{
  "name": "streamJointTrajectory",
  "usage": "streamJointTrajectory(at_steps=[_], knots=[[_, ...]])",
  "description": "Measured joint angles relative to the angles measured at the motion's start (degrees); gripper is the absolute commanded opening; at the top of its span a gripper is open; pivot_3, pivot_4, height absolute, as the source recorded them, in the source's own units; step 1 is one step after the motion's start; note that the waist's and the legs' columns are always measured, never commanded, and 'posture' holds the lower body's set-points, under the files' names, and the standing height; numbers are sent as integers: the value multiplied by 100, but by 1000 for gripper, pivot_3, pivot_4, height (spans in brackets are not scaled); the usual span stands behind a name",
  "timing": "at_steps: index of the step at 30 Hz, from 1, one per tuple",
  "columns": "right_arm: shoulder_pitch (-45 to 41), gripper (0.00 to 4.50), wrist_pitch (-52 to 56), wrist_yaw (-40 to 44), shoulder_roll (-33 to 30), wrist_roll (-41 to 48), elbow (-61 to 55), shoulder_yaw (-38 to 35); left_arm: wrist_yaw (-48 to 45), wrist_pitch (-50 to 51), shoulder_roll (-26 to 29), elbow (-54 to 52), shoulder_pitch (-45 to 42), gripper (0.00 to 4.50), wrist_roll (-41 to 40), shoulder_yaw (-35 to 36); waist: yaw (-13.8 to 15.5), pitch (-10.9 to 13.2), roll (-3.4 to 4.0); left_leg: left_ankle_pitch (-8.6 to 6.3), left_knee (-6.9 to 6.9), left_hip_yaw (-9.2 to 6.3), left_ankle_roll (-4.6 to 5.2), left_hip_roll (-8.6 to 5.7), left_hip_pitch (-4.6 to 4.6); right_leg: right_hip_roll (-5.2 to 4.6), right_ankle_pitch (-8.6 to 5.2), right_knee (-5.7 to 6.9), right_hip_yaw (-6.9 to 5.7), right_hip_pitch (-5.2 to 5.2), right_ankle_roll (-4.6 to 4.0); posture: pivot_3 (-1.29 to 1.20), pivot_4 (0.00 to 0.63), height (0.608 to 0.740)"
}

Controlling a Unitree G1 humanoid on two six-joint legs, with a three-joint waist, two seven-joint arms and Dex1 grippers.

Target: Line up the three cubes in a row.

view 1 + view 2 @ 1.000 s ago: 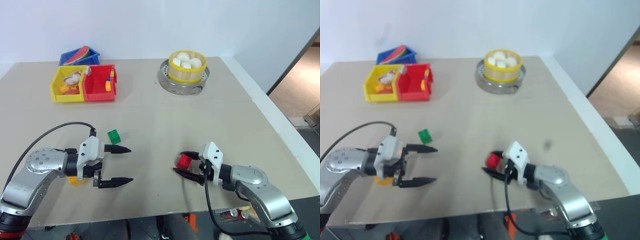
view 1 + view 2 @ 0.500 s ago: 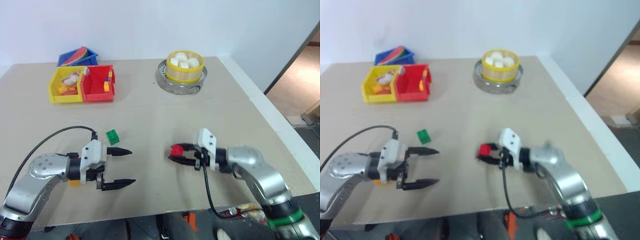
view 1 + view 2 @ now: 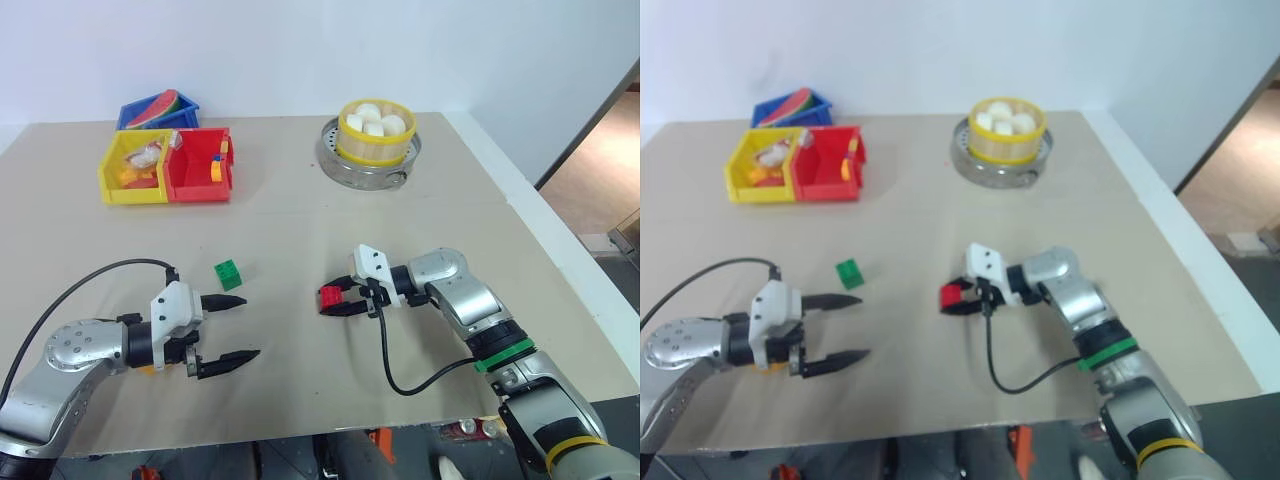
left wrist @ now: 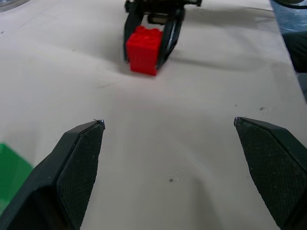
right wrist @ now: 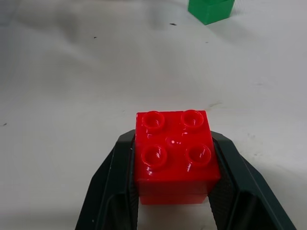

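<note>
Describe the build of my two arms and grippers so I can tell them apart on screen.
Both arms have silver-grey metal shells with black joints. Each gripper, left gripper and right gripper, has a white housing and two black tapered fingers with textured pads. A black cable loops from each wrist. The right arm also wears a green band and a yellow band.

Glossy plastic red cube with studded top; matt beige table; shiny metal steamer tray.

Readable text: none was found on any thing.
Labels and brands: none could be read.
Numbers and signs: none were visible on the things on the table.
</note>
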Motion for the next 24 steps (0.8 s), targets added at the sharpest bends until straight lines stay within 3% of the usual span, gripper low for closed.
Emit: streamJointTrajectory(at_steps=[2,3,9,17,24], knots=[[-1,1280,0,10,4,-6,35,-8,51,5,-1,-46,34,4500,0,0,-1,0,0,0,1,-1,0,0,2,0,0,1,-2,1,0,0,150,740],[-7,2344,15,16,17,-11,65,-19,75,9,-2,-59,33,4500,0,0,-1,0,0,0,2,-2,0,0,4,1,1,1,-3,3,0,0,150,740],[-9,4387,275,127,33,-73,160,1,523,142,-192,-77,-87,4500,-6,85,-2,0,1,1,12,-4,-1,3,6,6,5,14,-3,3,-1,0,150,740],[105,4451,971,-369,79,369,-1033,-625,1482,158,-464,251,-668,4500,160,709,-6,0,1,2,14,-6,-2,6,13,14,5,33,-2,1,-2,0,150,740],[368,4451,1495,-863,113,659,-2030,-840,1057,304,10,1629,-1622,4500,199,759,-10,0,0,3,20,-4,-4,4,15,15,3,44,-13,-1,-5,0,150,740]])
